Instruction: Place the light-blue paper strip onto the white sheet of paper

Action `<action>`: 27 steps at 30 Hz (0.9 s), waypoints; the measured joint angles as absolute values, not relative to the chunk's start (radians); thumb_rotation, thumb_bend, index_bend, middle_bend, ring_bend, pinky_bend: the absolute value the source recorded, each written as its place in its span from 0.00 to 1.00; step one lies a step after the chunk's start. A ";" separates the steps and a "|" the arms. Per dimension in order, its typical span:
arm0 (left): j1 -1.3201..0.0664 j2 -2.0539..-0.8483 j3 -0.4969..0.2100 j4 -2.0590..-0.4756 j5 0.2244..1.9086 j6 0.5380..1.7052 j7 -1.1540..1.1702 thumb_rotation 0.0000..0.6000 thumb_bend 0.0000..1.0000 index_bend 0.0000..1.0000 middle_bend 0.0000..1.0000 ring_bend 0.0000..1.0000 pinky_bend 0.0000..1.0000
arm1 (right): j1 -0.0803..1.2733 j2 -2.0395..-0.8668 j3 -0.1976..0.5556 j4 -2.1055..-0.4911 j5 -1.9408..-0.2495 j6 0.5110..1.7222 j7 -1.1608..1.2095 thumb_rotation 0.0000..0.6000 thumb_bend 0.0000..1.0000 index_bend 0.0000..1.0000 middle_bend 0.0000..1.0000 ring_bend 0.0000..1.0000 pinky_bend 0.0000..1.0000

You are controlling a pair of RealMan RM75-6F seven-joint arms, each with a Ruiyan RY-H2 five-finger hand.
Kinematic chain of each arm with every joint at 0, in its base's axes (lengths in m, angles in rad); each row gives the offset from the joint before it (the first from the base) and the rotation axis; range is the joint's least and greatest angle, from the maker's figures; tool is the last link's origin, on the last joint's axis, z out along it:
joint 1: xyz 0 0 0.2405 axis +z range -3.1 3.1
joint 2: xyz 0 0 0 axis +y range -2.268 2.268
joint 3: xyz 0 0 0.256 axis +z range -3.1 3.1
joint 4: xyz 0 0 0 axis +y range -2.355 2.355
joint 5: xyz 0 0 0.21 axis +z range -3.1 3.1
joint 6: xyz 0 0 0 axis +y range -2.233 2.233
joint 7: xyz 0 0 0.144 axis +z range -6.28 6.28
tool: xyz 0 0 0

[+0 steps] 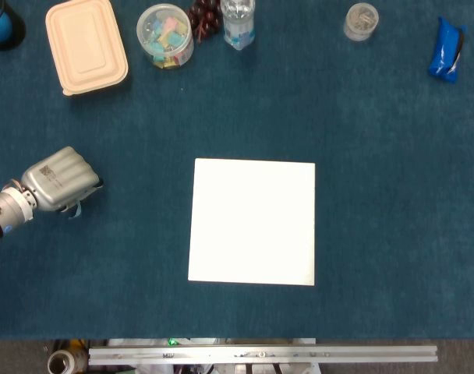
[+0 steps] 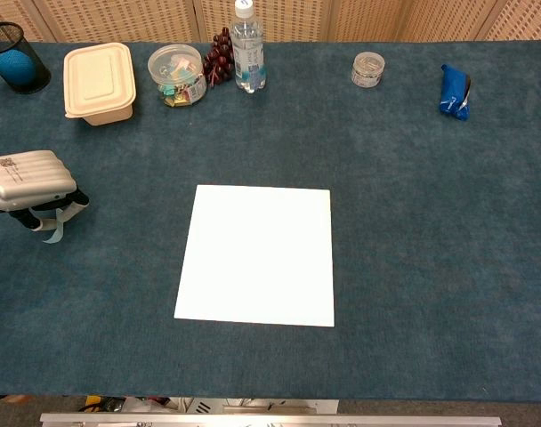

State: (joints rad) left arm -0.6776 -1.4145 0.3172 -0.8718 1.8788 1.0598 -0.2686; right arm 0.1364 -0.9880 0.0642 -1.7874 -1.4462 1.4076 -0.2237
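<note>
The white sheet of paper (image 1: 252,222) (image 2: 257,255) lies flat at the middle of the blue table. My left hand (image 1: 59,180) (image 2: 28,181) rests at the far left, well to the left of the sheet, fingers curled downward. It pinches the light-blue paper strip (image 1: 76,208) (image 2: 56,226), whose end hangs out below the fingers. Most of the strip is hidden under the hand. My right hand is not visible in either view.
Along the far edge stand a beige lidded box (image 1: 86,44), a clear tub of coloured clips (image 1: 166,35), dark grapes (image 2: 222,55), a water bottle (image 2: 247,49), a small round jar (image 1: 361,21) and a blue packet (image 1: 446,50). A black mesh cup with a blue ball (image 2: 15,60) is far left.
</note>
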 measured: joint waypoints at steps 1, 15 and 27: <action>-0.677 -1.415 0.316 -0.874 1.877 1.060 -0.269 1.00 0.27 0.62 0.85 0.91 0.77 | 0.136 -0.988 0.064 -1.787 -1.446 1.408 -0.223 1.00 0.17 0.48 0.53 0.53 0.49; -0.682 -1.410 0.312 -0.901 1.862 1.040 -0.254 1.00 0.32 0.56 0.84 0.91 0.77 | 0.129 -0.986 0.063 -1.773 -1.444 1.410 -0.207 1.00 0.17 0.48 0.53 0.53 0.49; -0.683 -1.406 0.308 -0.920 1.847 1.026 -0.255 1.00 0.40 0.60 0.83 0.91 0.77 | 0.129 -0.986 0.066 -1.769 -1.447 1.412 -0.200 1.00 0.17 0.48 0.53 0.53 0.49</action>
